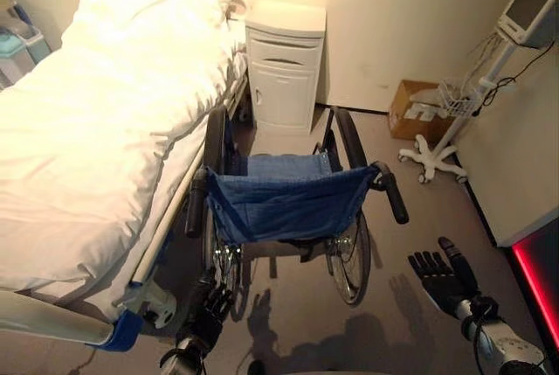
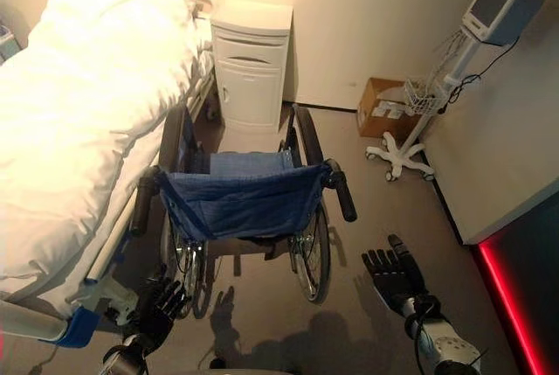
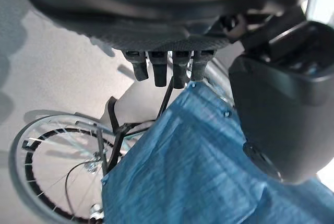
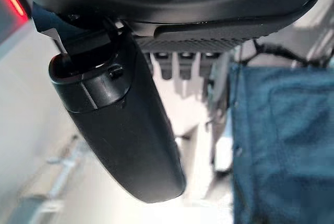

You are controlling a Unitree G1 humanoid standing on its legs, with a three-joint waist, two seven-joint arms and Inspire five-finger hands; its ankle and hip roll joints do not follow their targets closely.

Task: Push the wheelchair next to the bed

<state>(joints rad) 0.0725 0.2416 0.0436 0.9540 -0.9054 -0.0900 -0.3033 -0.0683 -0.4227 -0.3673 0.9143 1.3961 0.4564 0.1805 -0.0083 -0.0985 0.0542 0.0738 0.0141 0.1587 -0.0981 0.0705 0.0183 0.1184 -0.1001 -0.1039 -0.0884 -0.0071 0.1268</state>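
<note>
A wheelchair (image 1: pixel 284 204) with a blue cloth seat and back stands close beside the bed (image 1: pixel 87 130), its black push handles (image 1: pixel 391 191) pointing toward me. My left hand (image 1: pixel 210 305) hangs low behind the chair's left rear wheel, fingers relaxed and holding nothing. Off to the right of the chair, below its right push handle, my right hand (image 1: pixel 441 279) is open with straight fingers, clear of the handle. The blue cloth (image 3: pixel 198 172) and a spoked wheel (image 3: pixel 52 166) show past the left hand (image 3: pixel 167 67); the right hand's thumb (image 4: pixel 120 119) shows beside the blue cloth (image 4: pixel 282 140).
A white bedside cabinet (image 1: pixel 284 65) stands against the far wall ahead of the wheelchair. A monitor on a wheeled stand (image 1: pixel 445 130) and a cardboard box (image 1: pixel 415 111) sit at the right. A white wall panel (image 1: pixel 515 156) borders the right side.
</note>
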